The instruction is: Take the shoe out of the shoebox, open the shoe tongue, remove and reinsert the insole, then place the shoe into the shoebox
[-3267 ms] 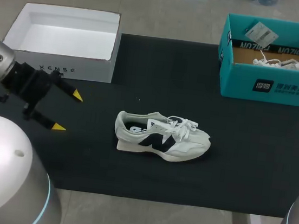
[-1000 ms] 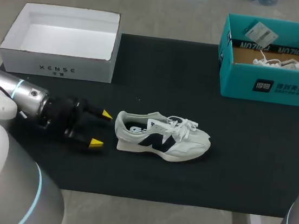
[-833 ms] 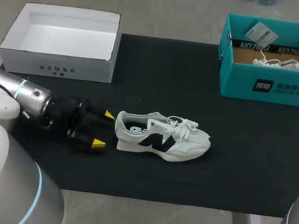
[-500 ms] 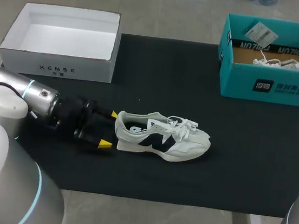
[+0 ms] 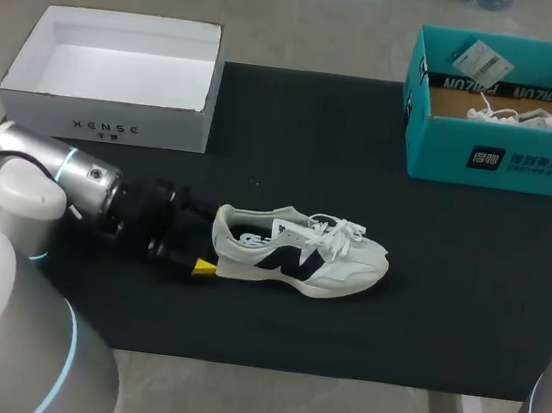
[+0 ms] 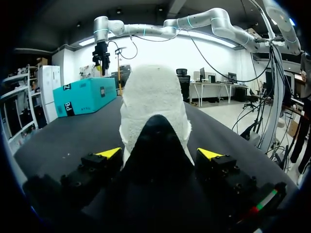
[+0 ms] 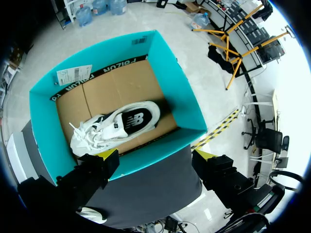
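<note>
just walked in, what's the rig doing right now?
The left gripper sits at the heel of the white sneaker, which lies on the black mat, outside any box. Its fingers are open on either side of the heel, not clamped. The right gripper hangs open above the teal shoebox, which holds a second white sneaker. An open white box stands at the mat's far left.

The shoe [image 5: 299,252] lies at the middle of the bench [image 5: 296,128]; a box [image 5: 104,127] sits at its back left corner and the shoebox [image 5: 503,162], holding a second shoe [image 5: 529,119], at its back right.
</note>
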{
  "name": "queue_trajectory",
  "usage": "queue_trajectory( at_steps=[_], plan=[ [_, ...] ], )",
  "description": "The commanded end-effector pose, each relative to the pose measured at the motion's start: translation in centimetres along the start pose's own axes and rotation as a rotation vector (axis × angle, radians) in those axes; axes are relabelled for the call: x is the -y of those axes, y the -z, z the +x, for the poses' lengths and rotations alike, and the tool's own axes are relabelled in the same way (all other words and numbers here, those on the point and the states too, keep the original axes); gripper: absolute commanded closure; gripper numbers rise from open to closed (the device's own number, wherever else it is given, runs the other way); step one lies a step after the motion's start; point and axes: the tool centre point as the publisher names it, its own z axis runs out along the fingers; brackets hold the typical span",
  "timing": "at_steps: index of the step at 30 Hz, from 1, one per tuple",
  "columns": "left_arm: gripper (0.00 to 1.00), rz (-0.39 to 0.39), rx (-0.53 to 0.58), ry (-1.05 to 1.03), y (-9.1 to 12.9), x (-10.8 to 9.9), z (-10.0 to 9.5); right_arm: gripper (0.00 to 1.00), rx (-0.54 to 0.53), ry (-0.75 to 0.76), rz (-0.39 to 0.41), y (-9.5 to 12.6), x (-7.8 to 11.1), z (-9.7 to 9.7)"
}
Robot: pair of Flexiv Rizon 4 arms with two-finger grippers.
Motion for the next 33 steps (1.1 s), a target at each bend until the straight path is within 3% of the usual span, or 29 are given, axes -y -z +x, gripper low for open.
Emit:
queue_trajectory(
  at_steps=[1,19,20,21,22,24,33],
  plan=[
    [0.0,-0.001,0.011,0.01,-0.4,-0.3,0.2,0.0,-0.001,-0.001,0.0,0.0,0.0,0.0],
    [0.0,-0.028,0.025,0.031,-1.2,-0.3,0.0,0.0,-0.001,-0.001,0.0,0.0,0.0,0.0],
    [0.22,-0.028,0.025,0.032,-1.2,-0.3,0.0,0.0,-0.001,-0.001,0.0,0.0,0.0,0.0],
    [0.73,-0.033,0.033,0.042,-1.2,-0.4,0.0,0.0,-0.001,-0.001,0.0,0.0,0.0,0.0],
    [1.0,-0.032,0.026,0.041,-1.3,-0.5,-0.1,0.0,-0.001,-0.001,0.0,0.0,0.0,0.0],
    [1.0,-0.069,0.044,0.073,-1.4,-0.7,-0.1,0.0,-0.001,-0.001,0.0,0.0,0.0,0.0],
    [1.0,-0.075,0.026,0.084,-1.4,-0.8,-0.1,0.0,-0.001,-0.001,0.0,0.0,0.0,0.0]
  ],
)
